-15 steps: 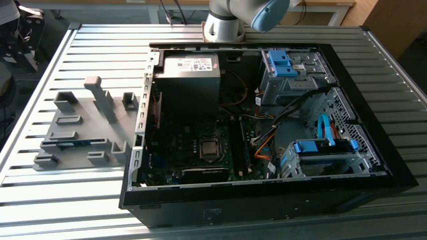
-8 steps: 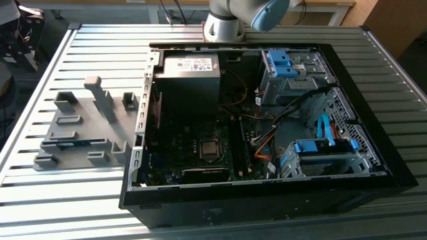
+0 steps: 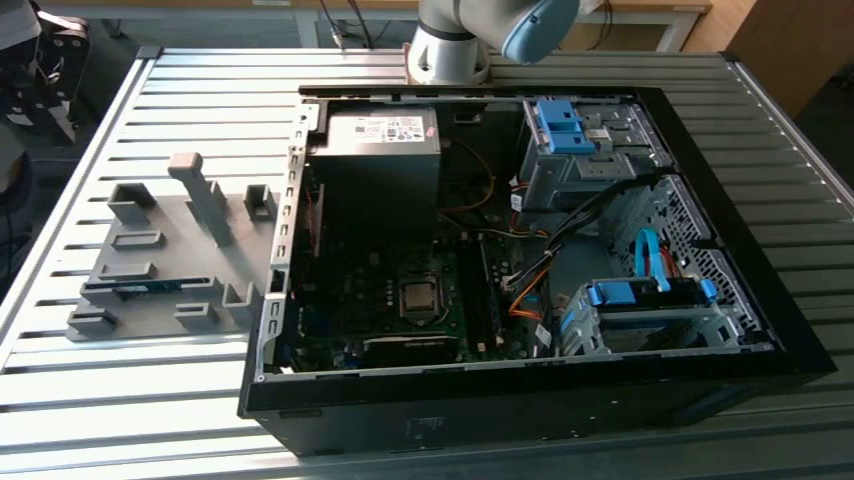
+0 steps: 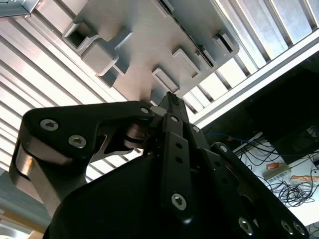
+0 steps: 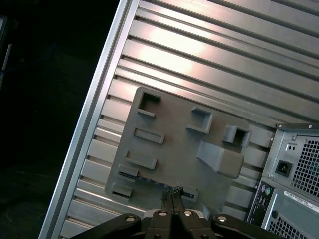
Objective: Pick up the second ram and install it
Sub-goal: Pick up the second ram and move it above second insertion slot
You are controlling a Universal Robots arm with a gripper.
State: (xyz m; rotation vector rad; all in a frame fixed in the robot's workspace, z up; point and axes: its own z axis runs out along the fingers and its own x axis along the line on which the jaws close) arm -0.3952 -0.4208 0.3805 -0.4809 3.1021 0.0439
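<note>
The gripper (image 5: 173, 191) hangs with its two fingers pressed together and nothing between them; in the second wrist view (image 4: 169, 96) the dark tips meet in one thin point. It sits well above the grey holder plate (image 5: 174, 149), not touching it.

The second ram (image 5: 149, 180), a thin blue-green stick, lies in a slot along one edge of that plate, and in the first wrist view the closed tips line up over one end of it. In the exterior view the second ram (image 3: 134, 289) shows low on the exterior view's left, seated in the holder plate (image 3: 167, 262) on the slatted metal surface (image 3: 200, 90).

Just beside the plate, toward the exterior view's right, the open PC case (image 3: 441, 420) lies with its motherboard (image 3: 347, 290) exposed. The arm (image 3: 447, 45) stands at the top of the frame behind the case.
</note>
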